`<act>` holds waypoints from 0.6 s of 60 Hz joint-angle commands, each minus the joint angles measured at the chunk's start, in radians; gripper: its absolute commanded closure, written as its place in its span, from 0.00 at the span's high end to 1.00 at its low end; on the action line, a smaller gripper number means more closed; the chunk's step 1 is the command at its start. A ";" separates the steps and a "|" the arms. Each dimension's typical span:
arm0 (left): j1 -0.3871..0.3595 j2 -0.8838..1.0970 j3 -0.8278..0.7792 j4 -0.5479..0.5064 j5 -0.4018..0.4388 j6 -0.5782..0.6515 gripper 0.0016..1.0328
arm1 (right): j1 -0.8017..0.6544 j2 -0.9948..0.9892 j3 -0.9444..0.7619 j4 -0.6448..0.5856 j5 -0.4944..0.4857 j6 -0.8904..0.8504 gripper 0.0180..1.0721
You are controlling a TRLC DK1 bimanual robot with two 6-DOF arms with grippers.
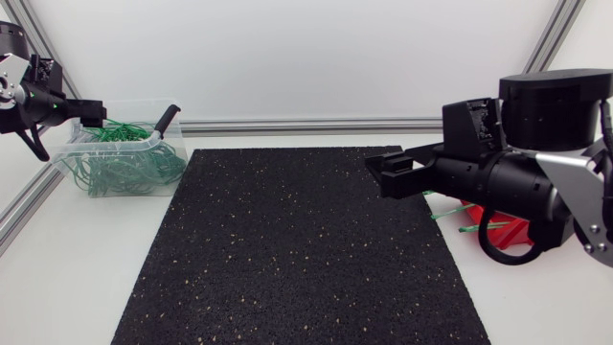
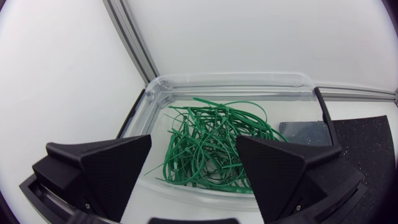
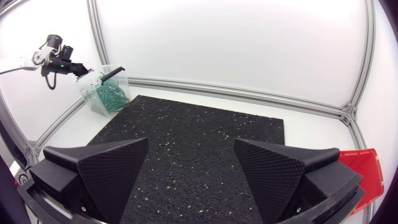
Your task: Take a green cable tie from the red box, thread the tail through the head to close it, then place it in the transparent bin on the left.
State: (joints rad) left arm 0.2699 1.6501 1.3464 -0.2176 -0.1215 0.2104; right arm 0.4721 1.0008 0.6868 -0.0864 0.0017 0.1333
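The transparent bin [image 1: 79, 163] stands at the back left and holds a tangle of closed green cable ties [image 1: 124, 158]. My left gripper [image 1: 94, 117] hovers over the bin's left rim, open, with nothing between its fingers. In the left wrist view the bin [image 2: 230, 81] and its ties [image 2: 211, 146] lie just ahead of the open left gripper [image 2: 193, 171]. My right gripper [image 1: 385, 176] hangs open and empty above the mat's right side. The red box [image 1: 508, 232] sits behind it, mostly hidden by the arm, with green ties [image 1: 452, 213] sticking out. The right gripper [image 3: 191, 174] shows wide apart.
A black speckled mat [image 1: 297, 249] covers the middle of the table. A black clip [image 1: 168, 119] juts up from the bin's right end. An aluminium rail [image 1: 306, 126] runs along the back edge. In the right wrist view the red box [image 3: 364, 171] lies beside the gripper.
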 commanded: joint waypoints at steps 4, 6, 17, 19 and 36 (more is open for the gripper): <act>-0.034 -0.217 -0.204 0.101 0.017 0.020 0.97 | -0.070 -0.077 -0.052 -0.030 0.011 -0.044 0.96; -0.040 -0.271 -0.253 0.107 0.046 0.023 0.97 | -0.095 -0.099 -0.066 -0.030 0.011 -0.055 0.96; -0.086 -0.467 -0.418 0.123 0.066 0.027 0.97 | -0.191 -0.212 -0.136 -0.038 0.011 -0.092 0.96; -0.092 -0.497 -0.446 0.124 0.068 0.026 0.97 | -0.205 -0.238 -0.150 -0.039 0.011 -0.101 0.96; -0.112 -0.724 -0.665 0.170 0.066 0.015 0.97 | -0.319 -0.469 -0.251 -0.088 0.012 -0.132 0.96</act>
State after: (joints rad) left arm 0.1696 1.0050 0.7593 -0.0731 -0.0578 0.2176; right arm 0.1825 0.5926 0.4805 -0.1585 0.0055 0.0250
